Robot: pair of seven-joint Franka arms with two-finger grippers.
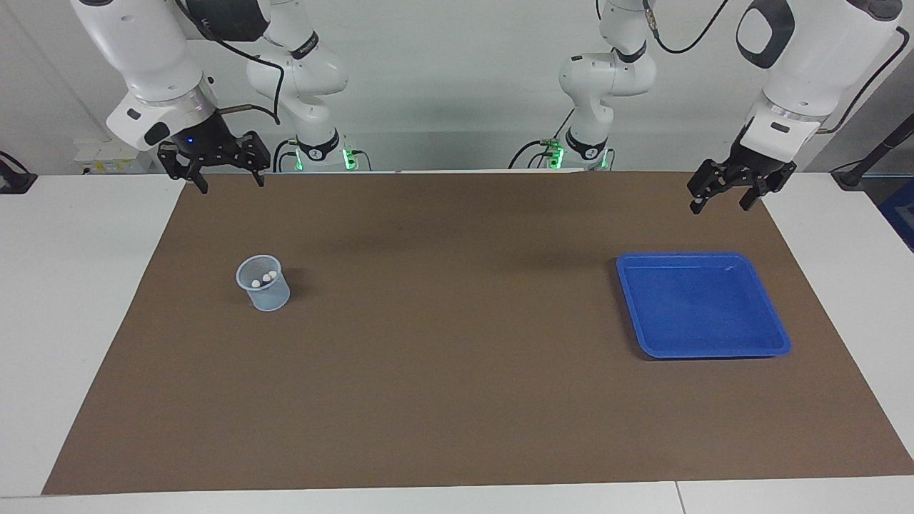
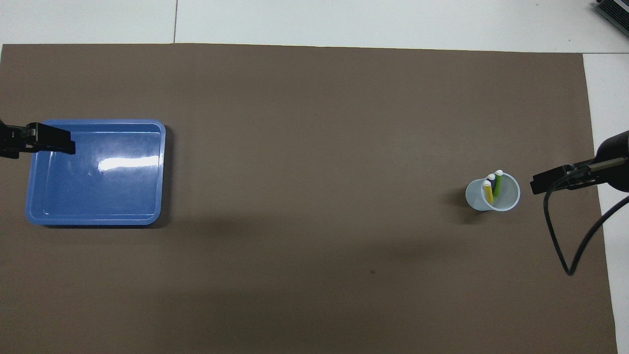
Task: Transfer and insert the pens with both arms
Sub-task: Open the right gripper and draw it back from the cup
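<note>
Three pens stand upright in a clear plastic cup (image 1: 264, 285) (image 2: 493, 196) on the brown mat: a yellow pen (image 2: 488, 191), a purple pen (image 2: 491, 178) and a green pen (image 2: 498, 182), whitish caps up (image 1: 266, 278). My right gripper (image 1: 230, 184) (image 2: 543, 181) hangs open and empty in the air over the mat's side at the right arm's end, apart from the cup. My left gripper (image 1: 721, 205) (image 2: 59, 145) hangs open and empty over the mat's edge by the blue tray.
A blue tray (image 1: 703, 353) (image 2: 93, 221) with nothing in it lies on the mat toward the left arm's end. A black cable (image 2: 565, 246) loops down from the right wrist. White tabletop borders the brown mat (image 1: 457, 400).
</note>
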